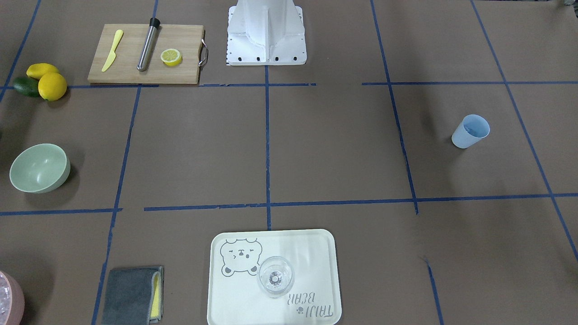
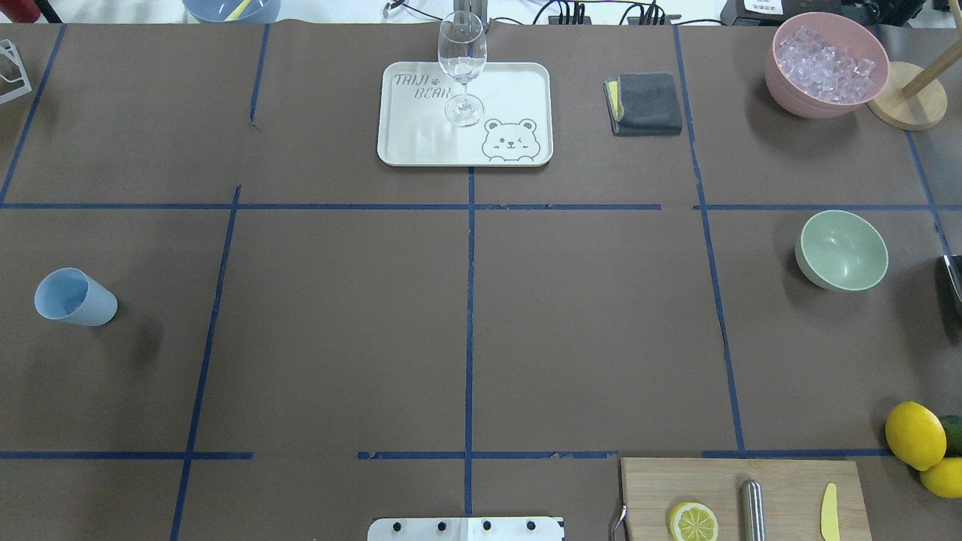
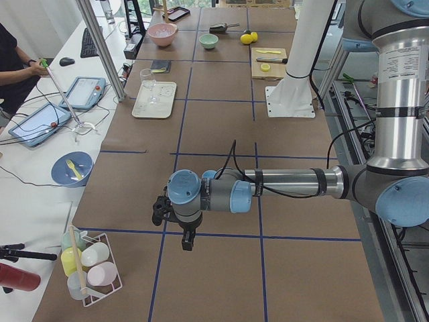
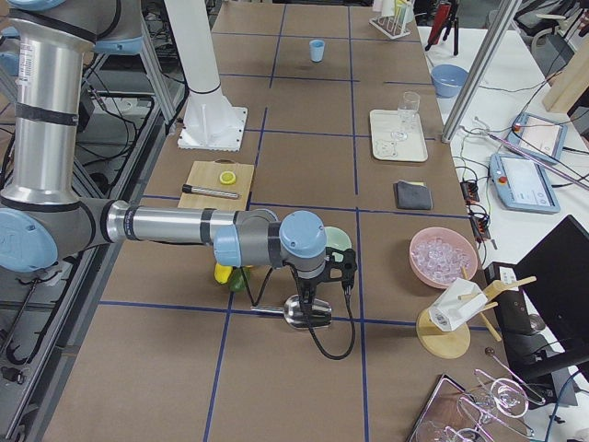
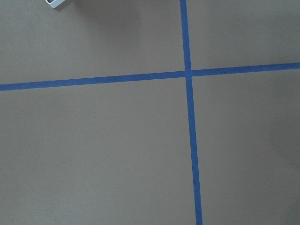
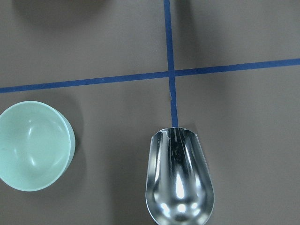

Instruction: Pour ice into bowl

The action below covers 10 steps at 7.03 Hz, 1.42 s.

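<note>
The sage-green bowl stands empty at the table's right, and also shows in the front view and the right wrist view. Clear ice cubes fill the pink bowl behind it. The light blue cup stands far left; I cannot tell if it holds ice. My right gripper hangs over an empty metal scoop beside the green bowl. My left gripper points down over bare table. Both show only in side views, so I cannot tell if they are open.
A cream tray with a wine glass and a grey cloth lie at the far edge. A cutting board with a lemon half, a metal rod and a yellow knife, plus whole lemons, lie near the right.
</note>
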Each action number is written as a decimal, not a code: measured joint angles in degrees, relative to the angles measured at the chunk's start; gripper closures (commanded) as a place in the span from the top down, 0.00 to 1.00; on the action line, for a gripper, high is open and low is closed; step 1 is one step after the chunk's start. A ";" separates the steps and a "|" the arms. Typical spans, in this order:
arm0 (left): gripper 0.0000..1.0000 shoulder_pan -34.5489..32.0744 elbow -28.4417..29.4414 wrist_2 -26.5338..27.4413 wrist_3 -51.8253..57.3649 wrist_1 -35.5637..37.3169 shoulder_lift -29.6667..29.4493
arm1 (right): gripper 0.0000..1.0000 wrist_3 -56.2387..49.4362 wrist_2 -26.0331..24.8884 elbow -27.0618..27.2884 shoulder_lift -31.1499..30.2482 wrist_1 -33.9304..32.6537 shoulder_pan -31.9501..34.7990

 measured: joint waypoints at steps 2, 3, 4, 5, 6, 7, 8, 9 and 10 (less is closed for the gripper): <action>1.00 0.00 0.12 0.00 0.08 -0.12 -0.03 | 1.00 0.00 -0.48 0.13 0.13 0.00 0.00; 1.00 0.00 0.18 0.00 0.16 -0.18 -0.06 | 1.00 0.02 -0.58 0.28 0.78 0.00 -0.06; 1.00 0.00 0.20 0.00 0.20 -0.20 -0.08 | 1.00 0.10 -0.50 0.38 2.74 -0.14 -0.34; 1.00 0.00 0.12 0.00 0.19 -0.21 -0.07 | 1.00 0.56 -0.15 0.38 4.66 -0.32 -1.15; 1.00 0.00 0.00 0.00 0.18 -0.22 -0.05 | 1.00 1.44 0.32 -0.50 5.54 0.03 -2.37; 1.00 0.00 -0.02 0.00 0.19 -0.24 -0.06 | 1.00 2.53 0.54 -2.48 6.04 1.92 -4.33; 1.00 0.00 -0.08 0.00 0.23 -0.28 -0.08 | 1.00 4.43 0.40 -4.17 6.57 5.52 -7.02; 1.00 0.00 -0.23 0.00 0.24 -0.28 -0.08 | 1.00 8.08 0.15 -6.20 7.73 9.33 -10.26; 1.00 0.00 -0.41 0.00 0.21 -0.26 -0.09 | 1.00 12.38 -0.47 -8.19 9.14 12.73 -13.45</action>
